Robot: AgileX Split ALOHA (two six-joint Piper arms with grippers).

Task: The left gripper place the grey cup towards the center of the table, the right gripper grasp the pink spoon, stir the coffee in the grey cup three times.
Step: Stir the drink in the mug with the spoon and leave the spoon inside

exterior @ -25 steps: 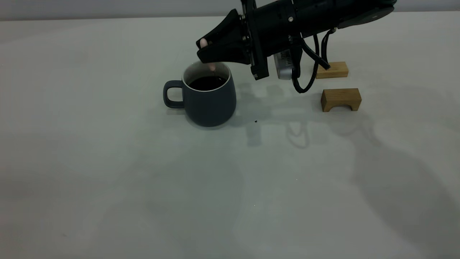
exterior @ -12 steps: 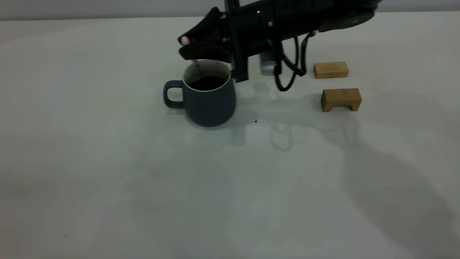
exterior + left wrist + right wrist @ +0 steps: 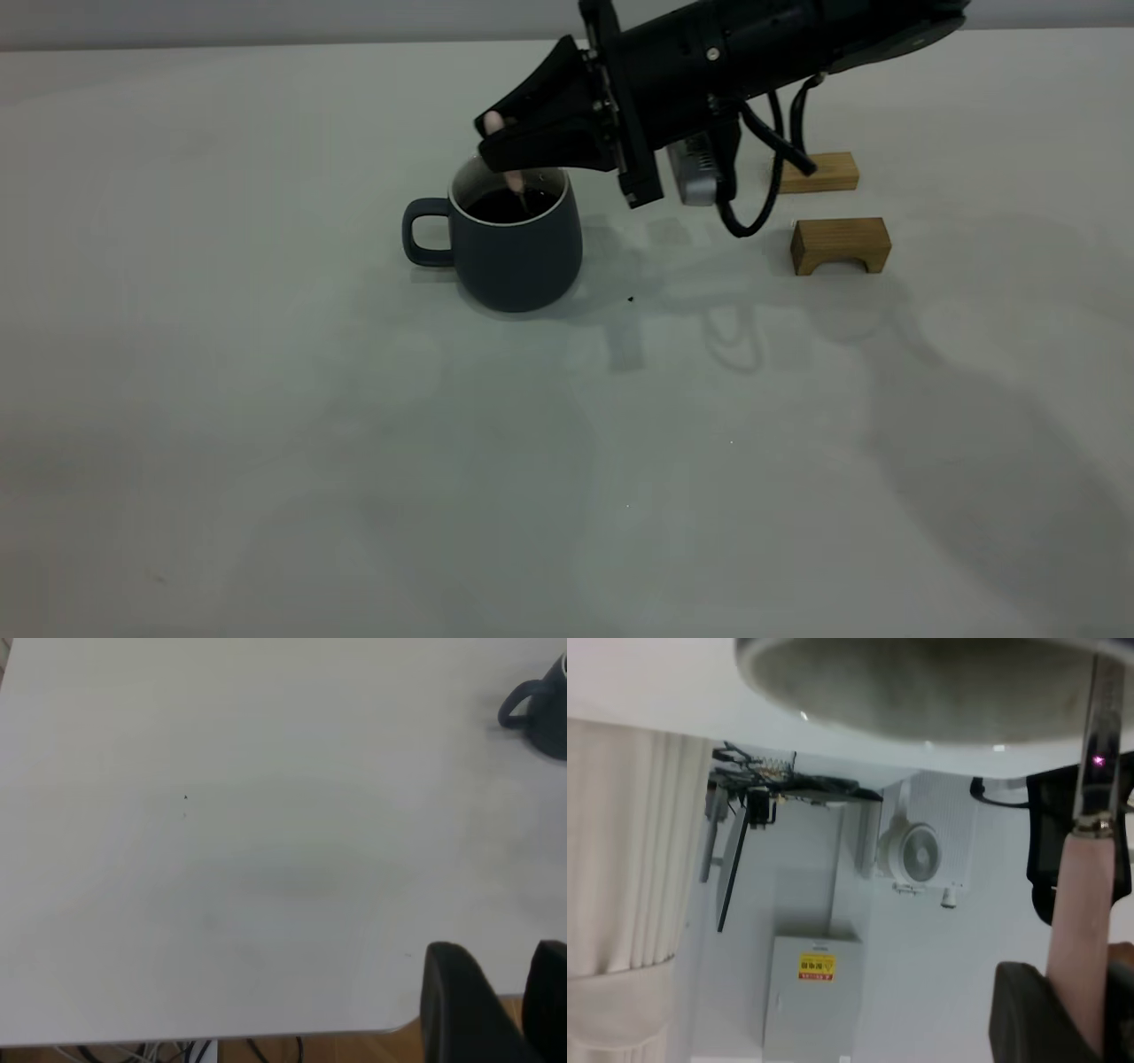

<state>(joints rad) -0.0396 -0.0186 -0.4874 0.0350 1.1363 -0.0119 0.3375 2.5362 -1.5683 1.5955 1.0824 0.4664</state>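
The grey cup (image 3: 518,257) stands upright on the table (image 3: 354,443), handle pointing left, with dark coffee (image 3: 500,206) inside. Just above its rim, my right gripper (image 3: 496,142) is shut on the pink spoon (image 3: 512,180). The spoon slants down into the cup, and its metal end reaches the coffee. In the right wrist view the pink handle (image 3: 1085,930) runs between the fingers toward the cup (image 3: 921,682). My left gripper (image 3: 509,992) is out of the exterior view. It hangs over the table's edge far from the cup (image 3: 549,713), open and holding nothing.
Two tan wooden blocks lie right of the cup, under and behind the right arm: a flat one (image 3: 819,172) and an arched one (image 3: 840,245). A tiny dark speck (image 3: 631,299) marks the table near the cup.
The right gripper swung left across the cup, then back right and a little lower. The spoon has moved with it inside the cup. The cup has stayed in place.
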